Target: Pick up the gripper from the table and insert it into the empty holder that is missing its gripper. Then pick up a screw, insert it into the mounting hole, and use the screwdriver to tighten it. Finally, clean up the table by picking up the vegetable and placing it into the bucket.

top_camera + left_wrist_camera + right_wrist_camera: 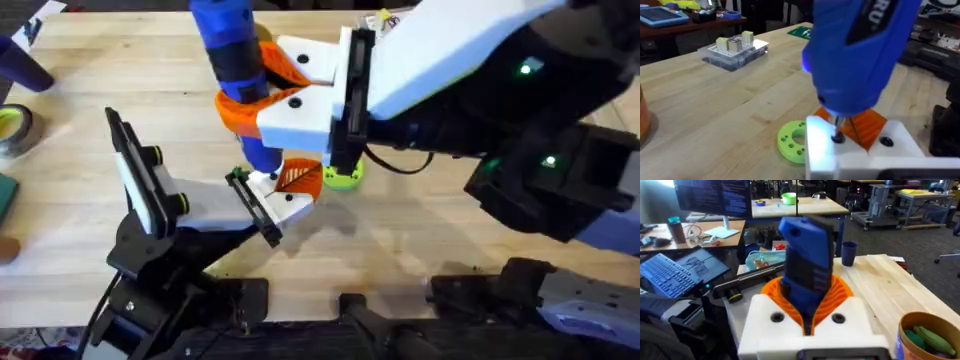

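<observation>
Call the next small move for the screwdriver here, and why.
Probably hold the blue screwdriver upright and keep driving. In the left wrist view its bit sits in a hole in the white arm, beside the orange-faced gripper, light on. The right gripper clamps the driver. The vegetable already lies in the bucket, so seating the screw looks like what remains.

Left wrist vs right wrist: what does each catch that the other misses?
Left wrist alone: the screwdriver's tip seated on the white mount, the lime-green ring on the table, a clear parts box.
Right wrist alone: the right hand shut on the screwdriver, the vegetable in the bucket.
Both: the blue screwdriver, orange ribbing beneath it.
</observation>
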Motion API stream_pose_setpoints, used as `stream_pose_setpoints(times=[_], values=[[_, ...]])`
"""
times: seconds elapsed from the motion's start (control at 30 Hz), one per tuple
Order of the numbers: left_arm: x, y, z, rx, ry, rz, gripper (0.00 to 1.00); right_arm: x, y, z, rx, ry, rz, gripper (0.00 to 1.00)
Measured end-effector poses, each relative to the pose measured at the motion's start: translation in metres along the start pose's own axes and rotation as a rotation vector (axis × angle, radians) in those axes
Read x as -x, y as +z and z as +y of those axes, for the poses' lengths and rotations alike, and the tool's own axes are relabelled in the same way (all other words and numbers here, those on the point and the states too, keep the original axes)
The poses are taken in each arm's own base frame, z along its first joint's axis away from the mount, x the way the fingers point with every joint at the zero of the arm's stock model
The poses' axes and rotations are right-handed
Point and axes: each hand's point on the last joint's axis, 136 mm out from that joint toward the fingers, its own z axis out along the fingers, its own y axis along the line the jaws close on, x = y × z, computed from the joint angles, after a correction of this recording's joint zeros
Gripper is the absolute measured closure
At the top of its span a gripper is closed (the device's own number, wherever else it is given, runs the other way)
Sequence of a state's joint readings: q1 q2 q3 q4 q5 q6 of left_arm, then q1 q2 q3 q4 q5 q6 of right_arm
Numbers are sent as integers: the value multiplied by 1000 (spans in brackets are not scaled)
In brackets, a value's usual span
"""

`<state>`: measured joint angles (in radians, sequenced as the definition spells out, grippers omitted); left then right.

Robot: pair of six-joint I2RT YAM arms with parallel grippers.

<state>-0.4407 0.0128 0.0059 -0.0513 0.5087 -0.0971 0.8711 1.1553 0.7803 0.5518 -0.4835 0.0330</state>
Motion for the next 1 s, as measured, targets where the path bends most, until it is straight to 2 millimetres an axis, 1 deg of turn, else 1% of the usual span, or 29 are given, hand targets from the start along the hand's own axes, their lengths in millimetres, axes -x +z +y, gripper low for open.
stream_pose_setpoints(times=[0.5, 0.73, 1.0], values=[[0, 0, 0, 0, 0, 0, 988, -2, -2, 0, -2, 7, 14, 954], [0, 0, 0, 0, -2, 2, 988, -8, -4, 0, -8, 21, 43, 955], [-1, 0, 0, -1, -3, 2, 988, -9, -5, -1, -17, 25, 50, 955]])
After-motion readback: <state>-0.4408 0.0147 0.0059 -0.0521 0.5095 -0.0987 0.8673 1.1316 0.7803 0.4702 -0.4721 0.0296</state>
